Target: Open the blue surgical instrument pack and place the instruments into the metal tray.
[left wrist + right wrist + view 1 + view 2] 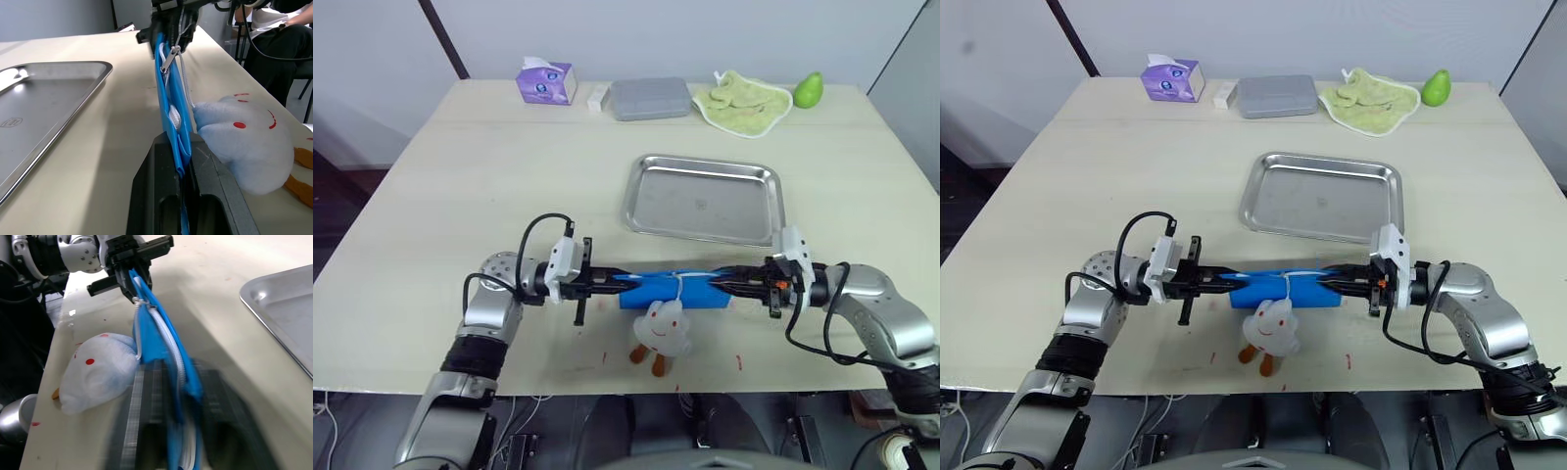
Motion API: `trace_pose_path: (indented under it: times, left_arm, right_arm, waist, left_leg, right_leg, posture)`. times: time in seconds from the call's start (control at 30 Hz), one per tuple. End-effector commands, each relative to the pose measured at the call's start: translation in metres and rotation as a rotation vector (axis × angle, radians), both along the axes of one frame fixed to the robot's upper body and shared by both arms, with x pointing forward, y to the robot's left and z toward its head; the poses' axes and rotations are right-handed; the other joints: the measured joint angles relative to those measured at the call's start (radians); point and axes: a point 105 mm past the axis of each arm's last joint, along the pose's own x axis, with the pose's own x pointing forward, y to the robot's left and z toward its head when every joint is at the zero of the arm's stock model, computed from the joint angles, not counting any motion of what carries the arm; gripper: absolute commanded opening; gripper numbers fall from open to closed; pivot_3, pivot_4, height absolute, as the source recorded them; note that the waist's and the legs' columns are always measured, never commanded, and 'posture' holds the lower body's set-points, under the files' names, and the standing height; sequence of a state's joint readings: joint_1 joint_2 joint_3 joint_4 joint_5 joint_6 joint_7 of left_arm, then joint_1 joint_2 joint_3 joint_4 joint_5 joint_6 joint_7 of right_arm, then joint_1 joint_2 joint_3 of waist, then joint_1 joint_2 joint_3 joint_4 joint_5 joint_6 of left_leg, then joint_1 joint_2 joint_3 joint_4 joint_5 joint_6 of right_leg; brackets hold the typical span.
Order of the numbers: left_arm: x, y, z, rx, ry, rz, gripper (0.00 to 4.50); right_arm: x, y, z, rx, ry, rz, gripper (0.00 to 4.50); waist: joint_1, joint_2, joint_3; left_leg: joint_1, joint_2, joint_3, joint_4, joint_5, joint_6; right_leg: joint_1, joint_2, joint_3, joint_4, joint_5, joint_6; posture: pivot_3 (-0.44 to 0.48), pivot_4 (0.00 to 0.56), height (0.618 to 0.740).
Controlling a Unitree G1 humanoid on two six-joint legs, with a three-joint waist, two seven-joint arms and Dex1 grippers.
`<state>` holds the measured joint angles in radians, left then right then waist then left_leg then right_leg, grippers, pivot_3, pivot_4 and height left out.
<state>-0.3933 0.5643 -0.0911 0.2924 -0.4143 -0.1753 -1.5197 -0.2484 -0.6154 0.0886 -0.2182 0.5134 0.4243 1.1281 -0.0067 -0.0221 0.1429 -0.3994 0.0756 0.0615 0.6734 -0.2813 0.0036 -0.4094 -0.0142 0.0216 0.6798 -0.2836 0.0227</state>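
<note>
The blue surgical instrument pack [671, 289] is held on edge, closed, just above the table near its front edge. My left gripper [619, 281] is shut on its left end and my right gripper [724, 284] is closing on its right end. In the left wrist view the blue fabric [171, 98] runs between my fingers [156, 166] with its white zipper on top. A white plush toy [663, 331] hangs by a cord from the zipper pull and rests on the table. The metal tray [703, 199] lies empty just beyond the pack. The instruments are hidden.
Along the far edge stand a purple tissue pack [546, 81], a grey flat box [650, 98], a green cloth [741, 101] and a green pear-shaped object [809, 90]. A seated person [279, 39] shows beyond the table's right side.
</note>
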Motion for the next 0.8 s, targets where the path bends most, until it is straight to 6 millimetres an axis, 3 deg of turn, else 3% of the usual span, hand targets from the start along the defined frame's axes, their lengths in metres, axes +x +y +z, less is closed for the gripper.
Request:
trace_pose_path:
  times: [0.03,0.3,0.4,0.63,0.8]
  left_arm:
    - [0.001,0.008,-0.003,0.034,0.007,0.012,0.00]
    - [0.002,0.009,0.001,-0.014,0.072,0.028,0.00]
    - [0.002,0.010,0.004,-0.035,0.100,0.038,1.00]
    - [0.002,0.019,0.014,-0.072,0.114,0.082,4.36]
    - [-0.007,0.036,0.023,-0.083,0.142,0.126,4.45]
  right_arm:
    - [-0.001,0.004,0.010,0.011,-0.047,0.020,0.11]
    - [0.001,0.003,0.009,0.009,-0.049,0.017,0.11]
    - [0.001,0.003,0.009,0.010,-0.051,0.015,0.00]
    - [0.002,0.001,0.012,0.005,-0.066,0.010,0.00]
    - [0.005,-0.004,0.017,-0.002,-0.087,-0.005,0.00]
  waist:
    - [-0.001,0.000,0.000]
    - [-0.002,0.000,0.000]
    - [-0.003,0.000,0.000]
    - [-0.001,0.000,0.000]
    - [-0.003,0.000,0.000]
  left_leg:
    - [0.000,0.000,0.000,0.000,0.000,0.000]
    - [0.000,0.000,0.000,0.000,0.000,0.000]
    - [0.000,0.000,0.000,0.000,0.000,0.000]
    - [0.000,0.000,0.000,0.000,0.000,0.000]
    - [0.000,0.000,0.000,0.000,0.000,0.000]
  right_leg:
    - [0.000,0.000,0.000,0.000,0.000,0.000]
    - [0.000,0.000,0.000,0.000,0.000,0.000]
    - [0.000,0.000,0.000,0.000,0.000,0.000]
    - [0.000,0.000,0.000,0.000,0.000,0.000]
    - [0.000,0.000,0.000,0.000,0.000,0.000]
  posture:
    - [0.000,0.150,0.740]
    - [0.000,0.150,0.740]
    - [0.000,0.150,0.740]
    - [0.000,0.150,0.740]
    - [0.000,0.150,0.740]
